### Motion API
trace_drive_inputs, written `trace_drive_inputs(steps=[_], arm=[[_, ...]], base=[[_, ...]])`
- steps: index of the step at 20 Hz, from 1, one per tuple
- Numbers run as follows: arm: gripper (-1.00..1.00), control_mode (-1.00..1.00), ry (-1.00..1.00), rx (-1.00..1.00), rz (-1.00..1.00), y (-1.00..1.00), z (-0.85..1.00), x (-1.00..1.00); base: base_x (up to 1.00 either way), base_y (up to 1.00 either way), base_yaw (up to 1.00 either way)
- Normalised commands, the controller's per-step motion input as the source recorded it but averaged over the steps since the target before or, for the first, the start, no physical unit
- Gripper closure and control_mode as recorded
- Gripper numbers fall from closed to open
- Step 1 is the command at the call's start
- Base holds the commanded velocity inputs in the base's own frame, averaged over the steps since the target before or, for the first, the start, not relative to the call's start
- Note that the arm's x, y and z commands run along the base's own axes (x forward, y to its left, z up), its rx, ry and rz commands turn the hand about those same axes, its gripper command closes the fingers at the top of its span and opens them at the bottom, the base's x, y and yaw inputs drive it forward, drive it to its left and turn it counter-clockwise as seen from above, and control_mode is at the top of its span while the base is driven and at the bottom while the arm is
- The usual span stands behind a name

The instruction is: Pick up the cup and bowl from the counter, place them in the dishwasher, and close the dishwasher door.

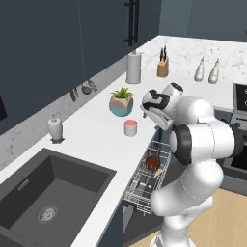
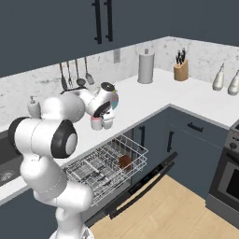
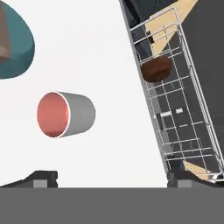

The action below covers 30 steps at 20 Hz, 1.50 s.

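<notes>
The salmon-red cup (image 1: 130,127) stands on the white counter (image 1: 91,140), just in front of the plant pot. My gripper (image 1: 146,112) hovers open to the cup's right, near the counter edge, with nothing between its fingers. In the hand view the cup (image 3: 65,114) lies up and left of my gripper (image 3: 111,179). From the right base view my gripper (image 2: 104,122) partly covers the cup (image 2: 96,123). The dark reddish-brown bowl (image 1: 153,161) sits in the dishwasher's pulled-out white wire rack (image 1: 144,185); the bowl (image 3: 156,70) also appears in the rack there. The dishwasher door (image 2: 140,186) hangs open below the rack.
A beige-and-teal plant pot (image 1: 121,102) stands close behind the cup. A soap dispenser (image 1: 55,128) sits by the dark sink (image 1: 48,193). A paper towel roll (image 1: 133,67), a knife block (image 1: 163,67) and two bottles (image 1: 206,71) line the back. The oven (image 2: 228,182) is at the right.
</notes>
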Motion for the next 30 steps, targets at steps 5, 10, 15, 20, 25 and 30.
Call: trace_drive_inputs(steps=[5,10,15,20,25,30], arm=[[-1.00,-1.00,0.00,-0.16,0.00,0.08,-0.05,0.24],[-1.00,-1.00,0.01,-0.08,0.00,0.16,-0.19,0.34],[-1.00,-1.00,0.03,-0.06,0.00,0.21,-0.24,0.35],[-1.00,-1.00,0.03,-0.06,0.00,0.17,-0.24,0.27],[-1.00,-1.00,0.03,-0.05,0.00,0.03,-0.29,0.20],[-1.00,-1.00,0.01,-0.03,0.00,0.00,-0.19,0.20]], base=[[0.00,0.00,0.00],[0.00,0.00,0.00],[0.00,0.00,0.00],[0.00,0.00,0.00],[0.00,0.00,0.00],[0.00,0.00,0.00]])
